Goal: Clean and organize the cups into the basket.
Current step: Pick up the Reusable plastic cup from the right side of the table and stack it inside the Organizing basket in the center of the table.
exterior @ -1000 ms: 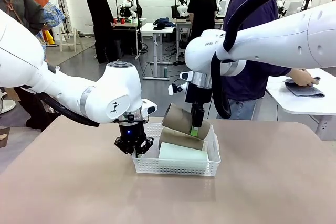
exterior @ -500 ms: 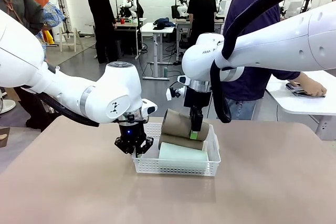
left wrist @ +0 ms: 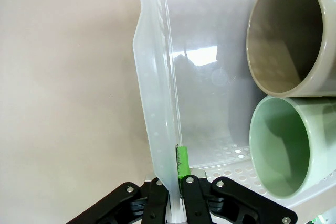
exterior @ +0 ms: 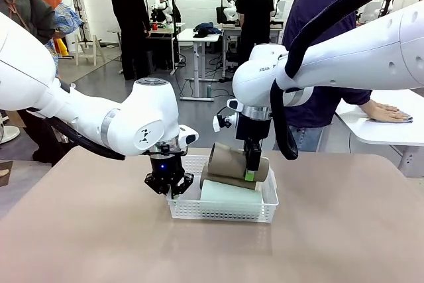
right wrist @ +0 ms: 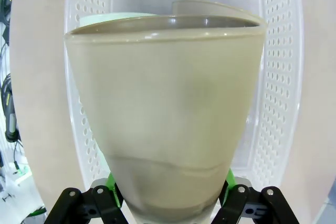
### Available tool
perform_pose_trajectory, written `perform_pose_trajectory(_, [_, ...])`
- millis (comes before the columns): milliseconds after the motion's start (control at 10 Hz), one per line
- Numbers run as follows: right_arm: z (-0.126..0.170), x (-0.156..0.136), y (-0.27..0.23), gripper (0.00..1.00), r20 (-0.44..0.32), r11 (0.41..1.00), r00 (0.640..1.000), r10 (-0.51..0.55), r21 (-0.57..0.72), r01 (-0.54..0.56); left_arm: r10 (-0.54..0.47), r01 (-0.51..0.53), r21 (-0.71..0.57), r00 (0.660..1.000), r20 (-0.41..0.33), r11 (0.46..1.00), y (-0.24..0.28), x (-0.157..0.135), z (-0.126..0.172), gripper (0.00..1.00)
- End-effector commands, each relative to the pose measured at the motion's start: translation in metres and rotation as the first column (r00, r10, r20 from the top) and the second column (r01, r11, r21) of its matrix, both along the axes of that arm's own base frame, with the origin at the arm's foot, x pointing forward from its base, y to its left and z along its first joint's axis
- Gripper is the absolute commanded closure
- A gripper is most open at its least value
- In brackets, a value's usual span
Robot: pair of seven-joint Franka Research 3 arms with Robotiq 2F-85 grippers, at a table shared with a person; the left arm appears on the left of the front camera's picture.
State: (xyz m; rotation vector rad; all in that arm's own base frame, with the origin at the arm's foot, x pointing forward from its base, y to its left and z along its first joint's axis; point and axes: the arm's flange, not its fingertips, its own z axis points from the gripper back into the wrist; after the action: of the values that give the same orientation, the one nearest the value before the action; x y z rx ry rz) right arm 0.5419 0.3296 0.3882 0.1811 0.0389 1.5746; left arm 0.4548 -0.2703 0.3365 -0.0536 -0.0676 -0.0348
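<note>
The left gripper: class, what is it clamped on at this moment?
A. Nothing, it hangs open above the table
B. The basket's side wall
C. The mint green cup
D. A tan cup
B. The left gripper is shut on the thin wall of the basket, beside the mint green cup lying inside.

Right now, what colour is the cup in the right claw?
Tan-brown; the cup held by the right claw shows best in the right wrist view.
</note>
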Motion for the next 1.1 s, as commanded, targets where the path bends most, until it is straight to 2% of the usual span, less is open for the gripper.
perform_pose_trajectory(0, [-0.0030,-0.0108,-0.0068,0.20,0.028,0.999,0.999,-0.036,-0.028,0.036,-0.003,0.003,0.002,1.000,0.000,1.000,-0.0006,-0.0012,-0.0003,1.00])
perform_pose_trajectory(500, [-0.0050,-0.0136,-0.0110,0.20,-0.004,0.998,0.999,-0.042,-0.054,0.041,-0.003,0.003,0.002,1.000,0.000,1.000,-0.0006,-0.0012,-0.0003,1.00])
perform_pose_trajectory(600, [-0.0046,-0.0135,-0.0114,0.05,-0.009,0.998,0.999,-0.043,-0.048,0.043,-0.003,0.003,0.002,1.000,0.000,1.000,-0.0006,-0.0012,-0.0003,1.00])
perform_pose_trajectory(700, [-0.0047,-0.0138,-0.0112,0.00,-0.007,0.998,0.999,-0.041,-0.043,0.041,-0.003,0.003,0.002,1.000,0.000,1.000,-0.0006,-0.0012,-0.0003,1.00])
perform_pose_trajectory(1000, [-0.0004,-0.0182,-0.0141,0.00,0.003,0.999,0.999,-0.041,-0.030,0.041,-0.003,0.003,0.002,1.000,0.000,1.000,-0.0006,-0.0012,-0.0003,1.00])
